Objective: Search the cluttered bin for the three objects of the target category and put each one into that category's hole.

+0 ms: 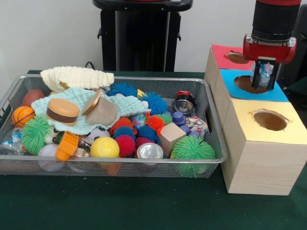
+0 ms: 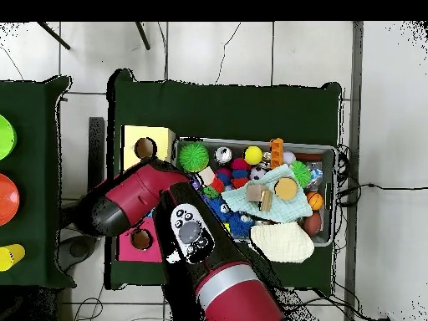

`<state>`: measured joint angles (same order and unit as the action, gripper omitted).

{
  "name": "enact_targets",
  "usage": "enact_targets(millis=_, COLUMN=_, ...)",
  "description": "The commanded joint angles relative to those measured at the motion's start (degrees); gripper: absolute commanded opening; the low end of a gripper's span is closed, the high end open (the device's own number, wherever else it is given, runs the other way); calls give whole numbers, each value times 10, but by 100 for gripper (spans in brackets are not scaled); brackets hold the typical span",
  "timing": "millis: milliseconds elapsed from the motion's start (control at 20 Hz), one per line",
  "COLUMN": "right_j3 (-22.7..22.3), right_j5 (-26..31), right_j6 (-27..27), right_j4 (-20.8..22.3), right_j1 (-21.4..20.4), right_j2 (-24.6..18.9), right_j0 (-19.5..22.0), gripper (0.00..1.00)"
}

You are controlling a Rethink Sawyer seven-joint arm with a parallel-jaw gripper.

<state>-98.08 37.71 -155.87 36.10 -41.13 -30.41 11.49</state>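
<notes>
Tool (image 1: pixel 263 76) hangs over blue-topped box (image 1: pixel 278 94), gripping a small clear crumpled item (image 1: pixel 265 73). Cluttered bin (image 1: pixel 217 143) sits beside the boxes on the desk (image 1: pixel 144 201).

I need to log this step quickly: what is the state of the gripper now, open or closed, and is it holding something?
Gripper: above the blue-topped box's hole, closed on a small pale crumpled object; what the object is cannot be told.

The hand (image 1: pixel 263 76) hangs over the middle box's hole (image 1: pixel 249 84) (beside the cluttered bin (image 1: pixel 211 115)).
</notes>
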Motion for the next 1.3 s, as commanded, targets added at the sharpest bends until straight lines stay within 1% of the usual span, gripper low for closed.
enact_targets(millis=50, right_j3=-73, right_j5=-66, right_j6=9, right_j4=-1, right_j1=66, right_j2=-1, right_j0=-14, gripper=0)
enact_targets(millis=550, right_j3=-105, right_j5=-55, right_j6=35, right_j4=-17, right_j1=37, right_j2=-16, right_j0=20, gripper=0)
enact_targets(millis=850, right_j3=-123, right_j5=-73, right_j6=34, right_j4=-14, right_j1=35, right_j2=-12, right_j0=22, gripper=0)
enact_targets(millis=1050, right_j3=-128, right_j5=-81, right_j6=33, right_j4=-14, right_j1=35, right_j2=-10, right_j0=21, gripper=0)
enact_targets(millis=1300, right_j3=-132, right_j5=-83, right_j6=38, right_j4=-16, right_j1=31, right_j2=-9, right_j0=29, gripper=0)
